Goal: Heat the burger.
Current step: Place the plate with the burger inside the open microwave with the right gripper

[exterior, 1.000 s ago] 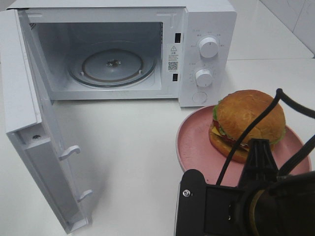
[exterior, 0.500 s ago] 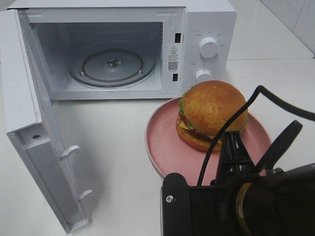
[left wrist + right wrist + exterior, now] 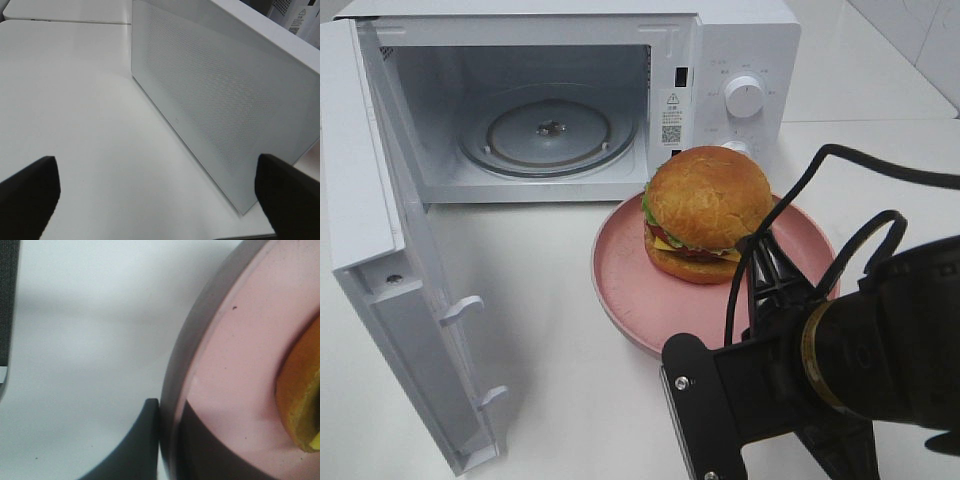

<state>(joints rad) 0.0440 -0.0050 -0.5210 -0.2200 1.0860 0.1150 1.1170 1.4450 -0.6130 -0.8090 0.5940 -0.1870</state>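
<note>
Centre-right of the high view, we saw the burger (image 3: pixel 707 212) sitting upright on the pink plate (image 3: pixel 620 290), just in front of the microwave (image 3: pixel 745 40) control panel, below the upper knob (image 3: pixel 744 97). We could not tell whether the plate rested on the white table (image 3: pixel 560 300) or was raised off it. The right gripper (image 3: pixel 169 440) was clamped on the plate's near rim, one finger outside the rim and one on the pink inner surface, clear of the burger. At the left of the frame the microwave door (image 3: pixel 360 170) stood wide open, and the glass turntable (image 3: pixel 548 130) showed inside the cavity. The left gripper (image 3: pixel 160 200) was spread wide, holding nothing, over the table beside the door's dotted outer face. We did not see it in the high view.
</note>
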